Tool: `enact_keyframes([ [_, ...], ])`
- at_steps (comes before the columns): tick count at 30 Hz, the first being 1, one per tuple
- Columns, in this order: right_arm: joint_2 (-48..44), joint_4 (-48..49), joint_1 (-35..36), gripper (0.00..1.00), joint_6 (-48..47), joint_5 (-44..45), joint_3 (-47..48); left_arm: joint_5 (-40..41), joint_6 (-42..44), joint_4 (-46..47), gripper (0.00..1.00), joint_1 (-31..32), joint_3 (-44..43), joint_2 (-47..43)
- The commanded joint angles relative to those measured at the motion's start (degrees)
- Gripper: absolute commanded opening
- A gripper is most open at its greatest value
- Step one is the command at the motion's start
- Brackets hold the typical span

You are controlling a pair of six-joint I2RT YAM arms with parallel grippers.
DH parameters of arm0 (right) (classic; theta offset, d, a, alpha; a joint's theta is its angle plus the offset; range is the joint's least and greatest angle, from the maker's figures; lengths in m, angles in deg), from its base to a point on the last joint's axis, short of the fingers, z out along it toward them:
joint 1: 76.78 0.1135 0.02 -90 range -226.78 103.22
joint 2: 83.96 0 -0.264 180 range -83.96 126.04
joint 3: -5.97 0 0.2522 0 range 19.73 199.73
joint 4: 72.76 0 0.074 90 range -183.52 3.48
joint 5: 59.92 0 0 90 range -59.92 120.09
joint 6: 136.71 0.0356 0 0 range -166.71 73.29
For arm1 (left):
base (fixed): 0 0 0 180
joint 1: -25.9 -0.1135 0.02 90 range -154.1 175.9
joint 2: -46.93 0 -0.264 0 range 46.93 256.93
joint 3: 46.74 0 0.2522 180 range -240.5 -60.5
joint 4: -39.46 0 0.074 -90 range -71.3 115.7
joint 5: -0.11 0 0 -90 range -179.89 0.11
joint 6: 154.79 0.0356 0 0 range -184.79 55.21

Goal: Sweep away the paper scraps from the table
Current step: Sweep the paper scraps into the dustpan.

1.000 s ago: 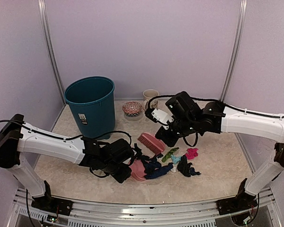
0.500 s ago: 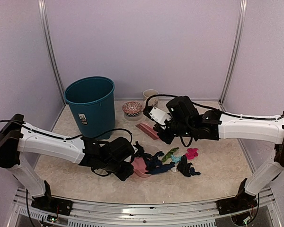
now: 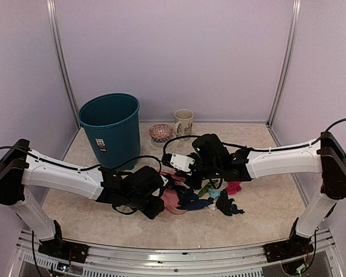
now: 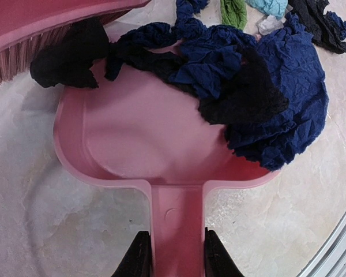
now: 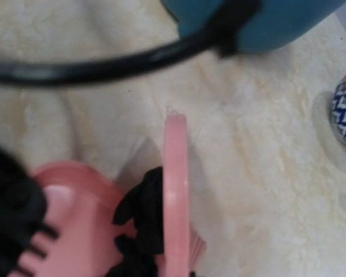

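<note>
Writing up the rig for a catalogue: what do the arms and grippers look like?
The left arm and right arm share smooth white tubular links, black joint housings and black wrists. Thin black cables loop beside each. The left gripper has black, tapered fingers.

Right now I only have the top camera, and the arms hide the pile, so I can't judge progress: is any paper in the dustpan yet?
Observer: Yes. On the left wrist camera, black and navy paper scraps lie across the mouth of the dustpan; its floor near the handle is bare.
Operator: Is the pan gripped?
Observer: The left gripper is shut on the handle, one finger on each side.
Operator: And the brush?
Observer: Its bristles touch a black scrap at the pan's far left corner.
</note>
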Motion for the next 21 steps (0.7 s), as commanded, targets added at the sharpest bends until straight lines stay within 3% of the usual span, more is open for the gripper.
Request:
enact_keyframes([
  [1,-3.4,0.0,-0.3,0.0,0.2,-3.1,-2.7,-0.1,0.1,0.1,0.0,-0.4,0.6,0.1],
  [13,-15.1,-3.6,0.9,0.0,3.3,-2.9,-9.5,0.1,-0.1,0.2,0.0,-1.0,1.5,-1.2],
  [17,-18.2,-4.4,0.9,0.0,5.3,4.7,-10.1,-0.1,-0.2,1.2,0.0,-0.9,2.1,-0.7],
  [21,-21.0,-5.9,0.9,0.0,6.8,18.1,-10.2,0.0,0.1,2.1,0.0,-0.4,3.0,-0.6],
])
